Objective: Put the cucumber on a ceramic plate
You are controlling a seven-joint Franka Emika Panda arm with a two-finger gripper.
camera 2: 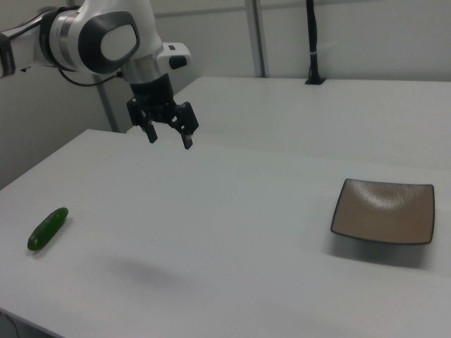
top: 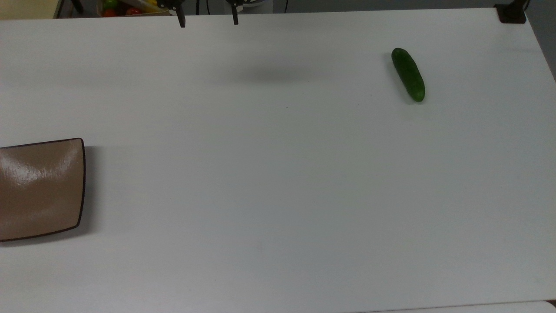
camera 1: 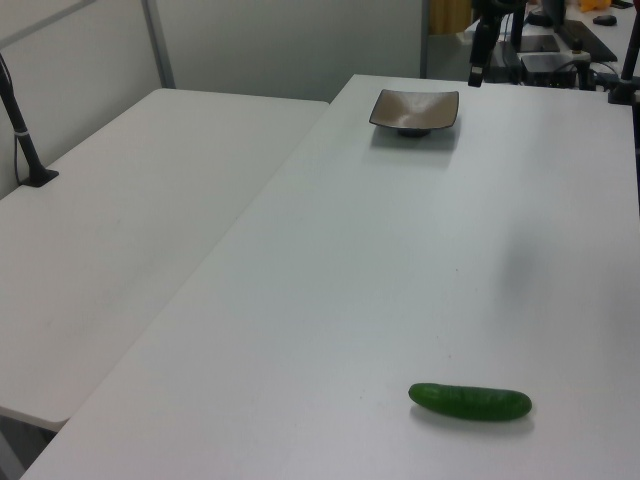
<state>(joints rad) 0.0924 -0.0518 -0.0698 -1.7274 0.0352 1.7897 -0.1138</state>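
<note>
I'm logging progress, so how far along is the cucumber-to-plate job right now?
Nothing looks done yet. The cucumber lies on the white table, far from the empty ceramic plate. The claw hangs open in the air, holding nothing. Left: reach the cucumber, grasp it, carry it over and set it on the plate.

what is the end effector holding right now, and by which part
Nothing. The end effector hangs open and empty above the table, apart from the cucumber.

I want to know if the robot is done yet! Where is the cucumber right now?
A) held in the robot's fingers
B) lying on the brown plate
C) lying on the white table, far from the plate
C: the cucumber lies on the bare white table, far from the empty ceramic plate, and the gripper hangs open above the table holding nothing.
</note>
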